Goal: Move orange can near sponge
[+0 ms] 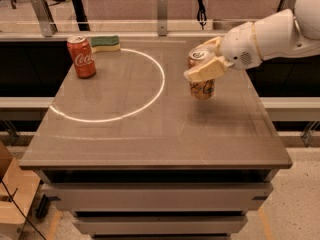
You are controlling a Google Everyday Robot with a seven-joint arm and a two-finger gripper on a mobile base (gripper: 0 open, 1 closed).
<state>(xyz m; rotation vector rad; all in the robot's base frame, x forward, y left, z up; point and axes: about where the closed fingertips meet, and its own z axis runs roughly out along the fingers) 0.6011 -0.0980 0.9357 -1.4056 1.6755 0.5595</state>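
The orange can, golden-tan with a silver top, is held upright just above the right part of the table. My gripper is shut on its upper half, cream fingers on either side, the white arm reaching in from the right. The sponge, green over yellow, lies at the table's far left edge, well left of the can.
A red Coca-Cola can stands upright just left and in front of the sponge. A white ring of light marks the tabletop between the two cans. A railing with posts runs behind the table.
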